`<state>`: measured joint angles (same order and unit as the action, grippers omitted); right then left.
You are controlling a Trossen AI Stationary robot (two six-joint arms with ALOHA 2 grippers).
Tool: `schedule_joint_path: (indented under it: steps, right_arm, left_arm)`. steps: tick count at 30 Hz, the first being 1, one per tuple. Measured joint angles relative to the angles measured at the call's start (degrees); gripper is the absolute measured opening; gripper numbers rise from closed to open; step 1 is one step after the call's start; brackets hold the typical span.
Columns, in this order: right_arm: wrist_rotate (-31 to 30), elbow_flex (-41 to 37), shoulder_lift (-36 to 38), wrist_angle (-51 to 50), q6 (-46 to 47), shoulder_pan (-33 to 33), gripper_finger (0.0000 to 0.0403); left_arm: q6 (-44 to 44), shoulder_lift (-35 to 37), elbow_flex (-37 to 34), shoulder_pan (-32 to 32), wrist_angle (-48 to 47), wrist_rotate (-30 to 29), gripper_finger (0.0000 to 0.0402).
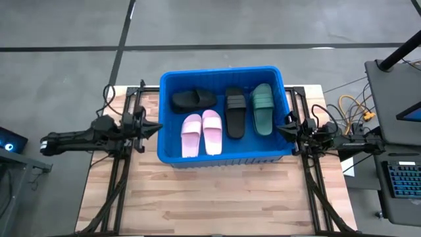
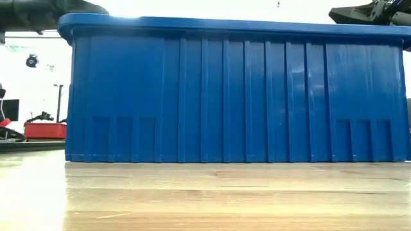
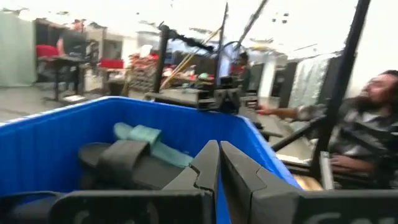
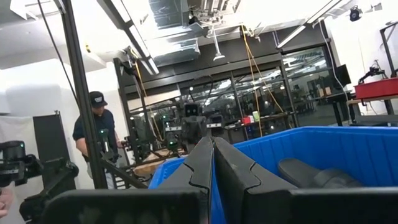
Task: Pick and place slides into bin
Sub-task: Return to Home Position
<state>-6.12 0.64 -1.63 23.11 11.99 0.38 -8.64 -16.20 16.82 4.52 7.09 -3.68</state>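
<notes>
The blue bin stands on the wooden table and holds the slides: a pale pink pair side by side, a black one lying crosswise at the far left, another black one and a dark green one. My left gripper is shut just outside the bin's left wall, holding nothing. My right gripper is shut just outside the right wall, also with nothing in it. In the left wrist view the black slide and green slide lie inside the bin.
The bin fills the low view, with bare wooden table in front of it. Black arm frames flank the table. A keyboard sits off the right side. People stand in the room beyond.
</notes>
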Motion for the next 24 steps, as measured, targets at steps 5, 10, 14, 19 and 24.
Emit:
schedule_joint_path:
  steps: [5,10,14,19,24]
  right_arm:
    - [-0.12,0.0,0.0,0.0,0.0,0.0,0.0008]
    - [-0.3,0.0,-0.01,-0.01,-0.01,-0.01,0.0008]
    - [-0.17,-0.02,-0.32,0.02,-0.02,0.0,0.0008]
    - [-0.09,0.02,-1.36,0.04,-0.04,0.0,0.0008]
    - [0.12,0.09,-3.1,0.18,-0.66,0.0,0.0008]
  left_arm:
    - [0.35,8.95,-5.31,-0.2,0.47,2.71,0.0]
    - [0.13,14.75,-7.18,-0.19,-2.61,5.2,0.0]
    - [-0.46,13.27,-8.12,-0.23,-0.17,7.32,0.0]
    - [-1.07,11.11,-10.66,-0.44,5.83,7.61,0.0]
    - [7.82,7.87,-10.14,-0.47,6.73,9.87,0.0]
